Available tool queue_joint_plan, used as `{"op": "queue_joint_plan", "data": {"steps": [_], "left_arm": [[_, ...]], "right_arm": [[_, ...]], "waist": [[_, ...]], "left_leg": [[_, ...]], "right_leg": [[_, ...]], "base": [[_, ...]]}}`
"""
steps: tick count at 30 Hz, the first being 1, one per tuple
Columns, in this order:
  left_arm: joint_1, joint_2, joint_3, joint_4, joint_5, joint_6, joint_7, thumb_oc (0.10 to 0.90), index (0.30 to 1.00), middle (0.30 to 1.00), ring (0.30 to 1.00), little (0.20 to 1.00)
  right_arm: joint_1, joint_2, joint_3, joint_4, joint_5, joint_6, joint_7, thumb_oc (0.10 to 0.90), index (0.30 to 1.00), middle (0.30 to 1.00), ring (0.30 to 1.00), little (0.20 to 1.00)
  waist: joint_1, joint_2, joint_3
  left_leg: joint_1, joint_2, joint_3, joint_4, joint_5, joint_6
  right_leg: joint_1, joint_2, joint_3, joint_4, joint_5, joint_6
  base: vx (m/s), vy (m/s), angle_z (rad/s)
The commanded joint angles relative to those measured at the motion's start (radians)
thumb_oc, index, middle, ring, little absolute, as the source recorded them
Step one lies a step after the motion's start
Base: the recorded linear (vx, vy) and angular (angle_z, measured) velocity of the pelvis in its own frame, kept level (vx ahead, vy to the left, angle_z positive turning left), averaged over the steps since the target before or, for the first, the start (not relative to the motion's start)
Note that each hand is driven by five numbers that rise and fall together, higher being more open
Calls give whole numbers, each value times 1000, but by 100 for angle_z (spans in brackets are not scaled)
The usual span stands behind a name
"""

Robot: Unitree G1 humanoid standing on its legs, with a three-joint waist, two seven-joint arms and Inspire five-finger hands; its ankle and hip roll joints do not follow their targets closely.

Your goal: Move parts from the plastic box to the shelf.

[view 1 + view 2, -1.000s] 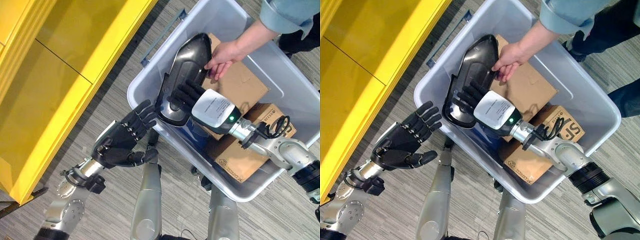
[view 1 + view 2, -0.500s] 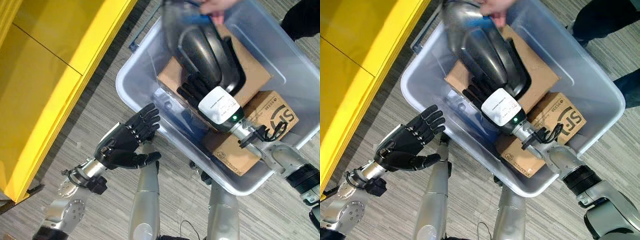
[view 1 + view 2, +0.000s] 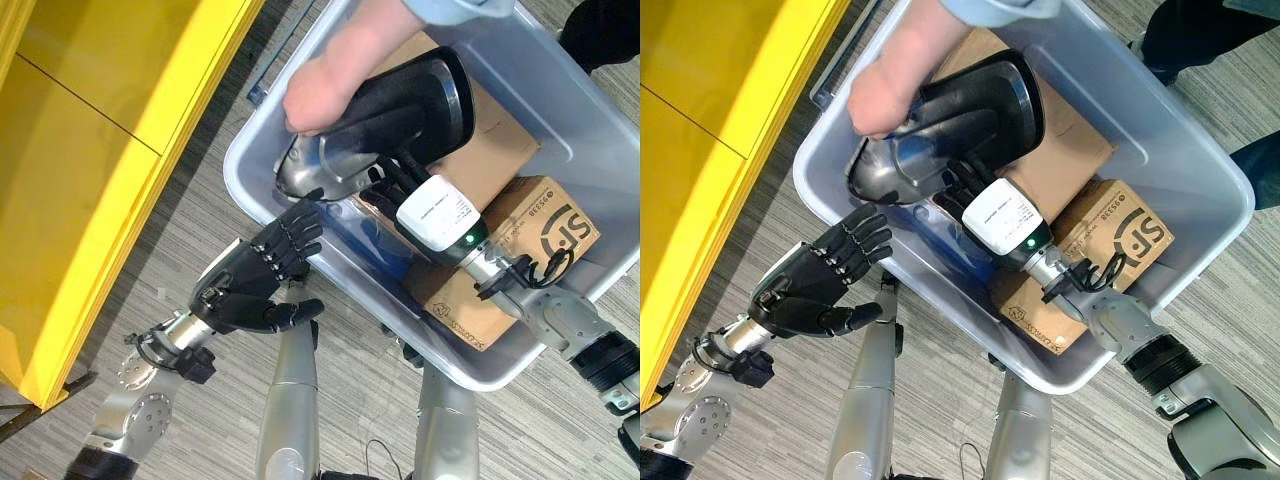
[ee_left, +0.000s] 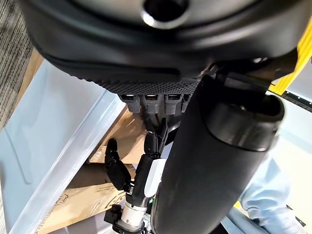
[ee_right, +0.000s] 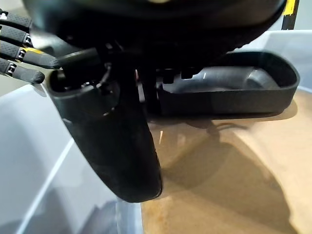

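My right hand [image 3: 437, 213] is reaching into the plastic box [image 3: 560, 110], fingers at the edge of the black part [image 3: 400, 115]; I cannot tell their grip. A person's hand [image 3: 315, 92] is holding that part. My left hand [image 3: 250, 285] is hovering open just outside the box.
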Motion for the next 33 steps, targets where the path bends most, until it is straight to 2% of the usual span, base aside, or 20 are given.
{"op": "queue_joint_plan", "data": {"steps": [1, 6, 7, 10, 16, 19, 21, 24, 27, 28, 31, 33], "left_arm": [[10, -29, -15, -128, -12, -48, -42, 900, 1000, 1000, 1000, 1000], [3, -40, -26, -138, -15, -43, -32, 900, 1000, 1000, 1000, 1000], [2, -47, -29, -147, -12, -37, -27, 900, 1000, 1000, 1000, 1000], [6, -58, -32, -168, -14, -26, -13, 900, 1000, 1000, 1000, 1000], [12, -98, -40, -195, -7, -19, -2, 900, 1000, 1000, 1000, 1000], [23, -115, -48, -203, -8, -24, 5, 900, 1000, 1000, 1000, 1000], [24, -120, -52, -206, -5, -27, 8, 900, 1000, 1000, 1000, 1000], [32, -124, -53, -212, -10, -38, 19, 900, 1000, 1000, 1000, 1000], [34, -126, -60, -219, -9, -49, 33, 900, 1000, 1000, 1000, 1000], [34, -127, -61, -220, -11, -51, 37, 900, 1000, 1000, 1000, 1000], [34, -124, -62, -220, -13, -52, 41, 900, 1000, 1000, 1000, 1000], [35, -121, -69, -221, 1, -53, 44, 900, 1000, 1000, 1000, 1000]], "right_arm": [[-88, -43, -89, -32, 100, 111, -81, 900, 1000, 1000, 1000, 1000], [-51, -22, -145, -40, 198, 145, -131, 900, 1000, 1000, 1000, 1000], [-28, -5, -181, -57, 289, 139, -162, 900, 1000, 1000, 1000, 1000], [14, 26, -252, -94, 398, 117, -203, 900, 1000, 1000, 1000, 1000], [107, 98, -380, -198, 512, 77, -222, 900, 1000, 1000, 1000, 1000], [166, 128, -418, -262, 522, 82, -216, 900, 1000, 1000, 1000, 1000], [186, 135, -429, -284, 552, 77, -228, 900, 1000, 1000, 1000, 1000], [237, 144, -463, -343, 528, 70, -192, 900, 1000, 1000, 1000, 1000], [255, 129, -458, -389, 491, 61, -117, 900, 1000, 1000, 1000, 1000], [250, 118, -440, -401, 491, 82, -71, 900, 1000, 1000, 1000, 1000], [248, 104, -422, -391, 512, 99, -63, 900, 1000, 1000, 1000, 1000], [249, 101, -414, -372, 556, 115, -95, 900, 1000, 1000, 1000, 1000]], "waist": [[-5, 64, -16], [-22, 73, -16], [-32, 77, -16], [-47, 87, -16], [-80, 109, -16], [-101, 118, -16], [-111, 119, -16], [-137, 117, -16], [-151, 117, -16], [-154, 120, -16], [-155, 121, -16], [-155, 118, -16]], "left_leg": [[21, 8, 114, -97, 1, 62], [33, 10, 124, -104, -2, 61], [43, 12, 132, -112, -3, 59], [63, 12, 143, -122, -5, 57], [116, 9, 174, -136, -20, 54], [146, 8, 189, -139, -29, 53], [159, 10, 198, -144, -33, 53], [194, 11, 213, -146, -42, 49], [226, 10, 227, -150, -51, 47], [235, 9, 233, -148, -54, 49], [238, 9, 238, -145, -56, 50], [236, 11, 242, -147, -54, 51]], "right_leg": [[51, 74, 101, -36, -16, 50], [57, 77, 115, -58, -10, 53], [64, 78, 122, -74, -7, 55], [74, 79, 136, -88, -4, 58], [101, 74, 167, -115, -1, 66], [118, 68, 185, -130, 3, 66], [125, 67, 193, -138, 6, 67], [150, 60, 208, -162, 15, 73], [177, 52, 216, -187, 22, 77], [184, 49, 221, -190, 23, 76], [187, 45, 222, -196, 26, 75], [191, 44, 218, -205, 31, 76]], "base": [[-1, 63, -6], [-5, 61, -7], [-8, 79, -7], [0, 87, -7], [2, 103, -11], [11, 109, -14], [3, 76, -14], [2, 81, -9], [4, 105, -19], [8, 81, -23], [1, 27, -7], [0, 0, 0]]}}
